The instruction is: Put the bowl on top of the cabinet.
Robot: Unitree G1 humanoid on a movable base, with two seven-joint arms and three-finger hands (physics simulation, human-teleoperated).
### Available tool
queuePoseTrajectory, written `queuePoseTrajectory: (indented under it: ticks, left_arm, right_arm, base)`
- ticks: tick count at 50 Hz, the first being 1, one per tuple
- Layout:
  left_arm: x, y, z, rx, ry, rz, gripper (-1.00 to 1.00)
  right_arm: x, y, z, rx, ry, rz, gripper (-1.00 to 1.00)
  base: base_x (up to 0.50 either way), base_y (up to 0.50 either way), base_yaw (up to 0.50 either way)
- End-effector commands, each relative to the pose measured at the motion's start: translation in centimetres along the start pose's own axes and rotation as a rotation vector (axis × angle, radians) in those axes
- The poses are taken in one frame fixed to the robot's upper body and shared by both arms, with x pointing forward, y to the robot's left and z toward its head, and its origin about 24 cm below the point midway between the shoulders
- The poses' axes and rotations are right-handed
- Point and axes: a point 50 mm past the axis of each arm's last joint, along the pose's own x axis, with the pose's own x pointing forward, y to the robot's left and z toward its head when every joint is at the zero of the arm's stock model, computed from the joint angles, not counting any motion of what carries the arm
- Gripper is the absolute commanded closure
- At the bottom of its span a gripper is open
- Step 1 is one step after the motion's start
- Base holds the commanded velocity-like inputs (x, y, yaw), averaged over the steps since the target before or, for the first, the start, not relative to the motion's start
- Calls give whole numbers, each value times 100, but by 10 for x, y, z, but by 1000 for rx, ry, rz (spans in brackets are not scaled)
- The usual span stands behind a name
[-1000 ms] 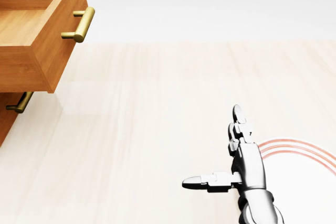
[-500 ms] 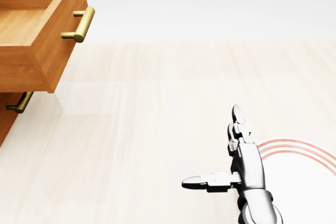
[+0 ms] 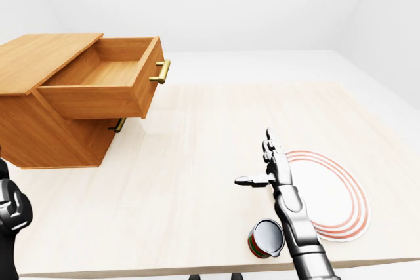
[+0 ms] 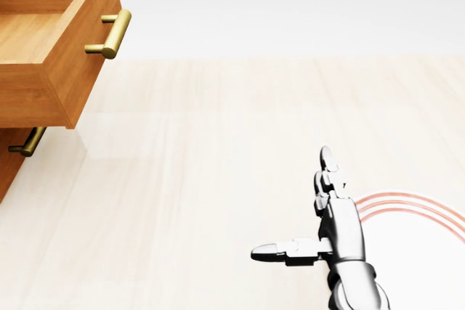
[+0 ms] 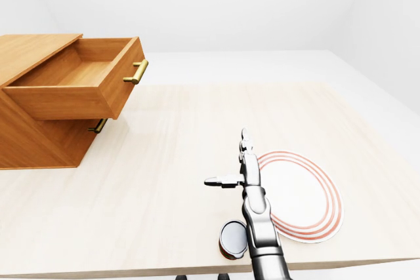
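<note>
Hardly anything has moved in the last second: the right hand (image 4: 338, 230) has crept a shade toward the bottom left of the head view, no more. Its silver fingers (image 4: 330, 172) are spread wide and hold nothing, two pointing up the view and the thumb sticking out to the left.

Just beside it on the right lies the flat white plate with red rings round its rim (image 3: 328, 195). It sits flat on the pale wooden surface (image 3: 164, 181) with its top facing up. Being round, it has no long axis to speak of. Whether the hand touches its left edge I cannot tell.

Near the bottom of the left-eye view, there stands the small dark, shiny bowl.

To my eye the task is barely begun: the bowl is ungrasped and well apart from the brown wooden cabinet (image 3: 39, 57) at upper left, whose top drawer (image 3: 98, 90) stands pulled out. Gripping, lifting, carrying and setting down all remain. No left fingers show.
</note>
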Motion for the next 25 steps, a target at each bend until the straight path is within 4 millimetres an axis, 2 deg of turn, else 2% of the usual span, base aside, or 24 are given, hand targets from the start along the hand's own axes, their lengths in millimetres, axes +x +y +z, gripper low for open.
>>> queuePoseTrajectory:
  ticks: [1, 25]
  left_arm:
    - [0, 1, 4, 43, -39, 13, 98]
    - [-9, -13, -4, 52, -28, -1, 98]
  right_arm:
    - [2, 0, -2, -1, 4, 1, -100]
    - [3, 1, -4, -3, 9, 2, -100]
  base:
    - [0, 0, 0]
    - [0, 0, 0]
